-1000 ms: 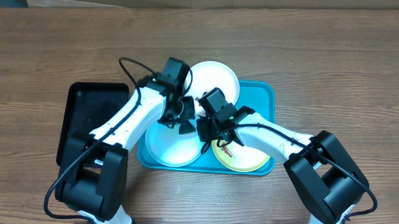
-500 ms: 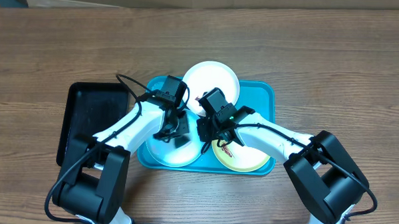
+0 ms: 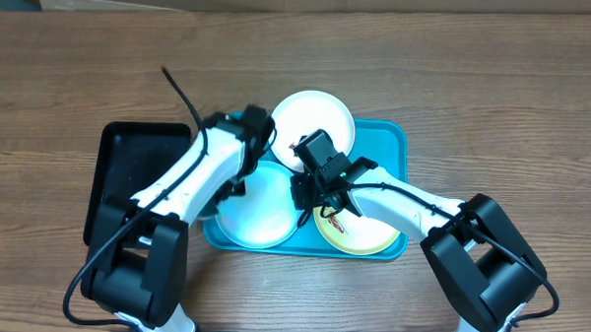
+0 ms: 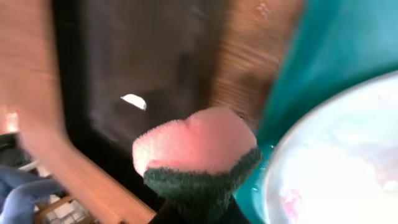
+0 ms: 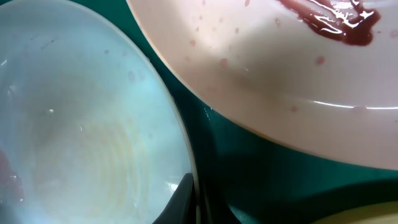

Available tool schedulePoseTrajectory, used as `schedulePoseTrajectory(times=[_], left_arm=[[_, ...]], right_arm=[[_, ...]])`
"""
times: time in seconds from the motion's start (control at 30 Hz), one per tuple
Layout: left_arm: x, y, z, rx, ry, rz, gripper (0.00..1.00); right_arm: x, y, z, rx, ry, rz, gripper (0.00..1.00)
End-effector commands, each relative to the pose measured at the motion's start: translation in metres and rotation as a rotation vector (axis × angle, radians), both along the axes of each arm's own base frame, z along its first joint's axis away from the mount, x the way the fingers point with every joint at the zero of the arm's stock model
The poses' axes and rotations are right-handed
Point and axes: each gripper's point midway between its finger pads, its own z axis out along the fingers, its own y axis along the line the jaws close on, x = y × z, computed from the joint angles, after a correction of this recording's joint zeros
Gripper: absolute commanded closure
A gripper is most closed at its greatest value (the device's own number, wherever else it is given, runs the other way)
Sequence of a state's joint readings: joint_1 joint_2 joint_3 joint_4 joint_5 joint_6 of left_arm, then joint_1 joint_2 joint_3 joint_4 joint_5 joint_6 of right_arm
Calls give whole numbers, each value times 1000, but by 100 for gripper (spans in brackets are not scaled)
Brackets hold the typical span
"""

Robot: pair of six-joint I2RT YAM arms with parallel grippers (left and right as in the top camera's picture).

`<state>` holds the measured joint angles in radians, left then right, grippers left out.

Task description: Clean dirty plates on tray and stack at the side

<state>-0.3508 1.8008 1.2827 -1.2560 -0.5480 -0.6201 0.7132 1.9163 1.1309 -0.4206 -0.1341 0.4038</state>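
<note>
On the turquoise tray lie three plates: a white one at the back, a light blue one front left, a yellow-green one front right. My left gripper is shut on a pink sponge with a green scrub side, over the tray's left rim beside the light blue plate. My right gripper is shut on the light blue plate's right rim; its fingertip lies inside the rim. The white plate carries a red smear.
A smaller black tray lies on the wooden table just left of the turquoise tray, and shows behind the sponge as the black tray. Both arms reach in from the table's front edge.
My left gripper has carried the sponge leftward off the light blue plate to the tray's left rim. The right gripper has stayed in place on the plate's rim.
</note>
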Motion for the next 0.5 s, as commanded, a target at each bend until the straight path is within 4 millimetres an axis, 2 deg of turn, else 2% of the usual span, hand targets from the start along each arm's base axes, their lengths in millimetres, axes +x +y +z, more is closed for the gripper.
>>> schedulePoseTrajectory(times=[0.0, 0.03, 0.1, 0.23, 0.33, 0.47], left_arm=[[23, 15, 55, 98, -201, 87, 96], [23, 20, 71, 103, -239, 113, 96], [21, 28, 85, 95, -283, 144, 96], [9, 55, 100, 33, -327, 261, 96], [-1, 71, 91, -78, -293, 360, 96], [-1, 68, 60, -342, -174, 309, 96]], right_arm=[[4, 6, 14, 31, -4, 11, 96], [3, 11, 23, 57, -1, 21, 96], [3, 16, 37, 83, -3, 31, 96], [7, 18, 73, 95, -38, 53, 96], [14, 11, 109, 55, -98, 55, 96], [28, -14, 158, -57, -217, 14, 96]])
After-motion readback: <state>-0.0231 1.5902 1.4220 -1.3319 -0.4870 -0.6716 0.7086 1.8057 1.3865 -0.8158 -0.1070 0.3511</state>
